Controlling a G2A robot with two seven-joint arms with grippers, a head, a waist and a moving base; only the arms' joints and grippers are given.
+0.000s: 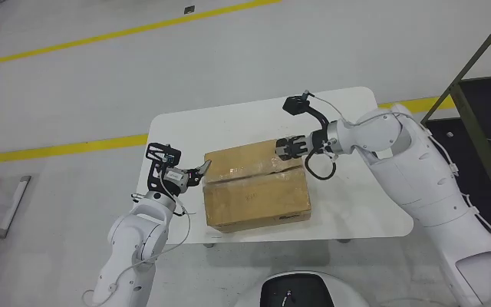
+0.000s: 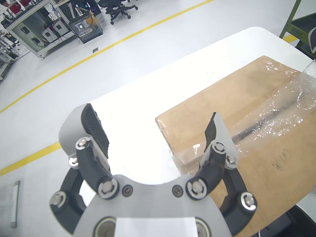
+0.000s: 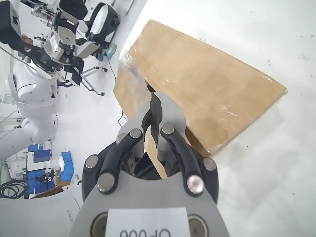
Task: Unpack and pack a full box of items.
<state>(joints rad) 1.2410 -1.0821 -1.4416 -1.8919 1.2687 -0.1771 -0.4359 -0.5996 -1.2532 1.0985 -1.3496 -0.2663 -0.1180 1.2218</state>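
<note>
A closed cardboard box (image 1: 257,192) lies in the middle of the white table (image 1: 230,130), with crinkled clear tape (image 2: 279,109) along its top seam. My left gripper (image 1: 198,170) hovers at the box's left end, open and empty (image 2: 153,124), one finger over the box corner (image 2: 213,130). My right gripper (image 1: 282,146) is at the box's right end, shut (image 3: 154,99), its tips raised above the box top beside the taped seam. Whether tape is pinched between them is hidden.
Bare tabletop (image 3: 246,13) runs along the far side of the box and to its right (image 1: 345,199). A green metal rack (image 1: 468,77) stands off the table's right side. The box nearly reaches the table's near edge.
</note>
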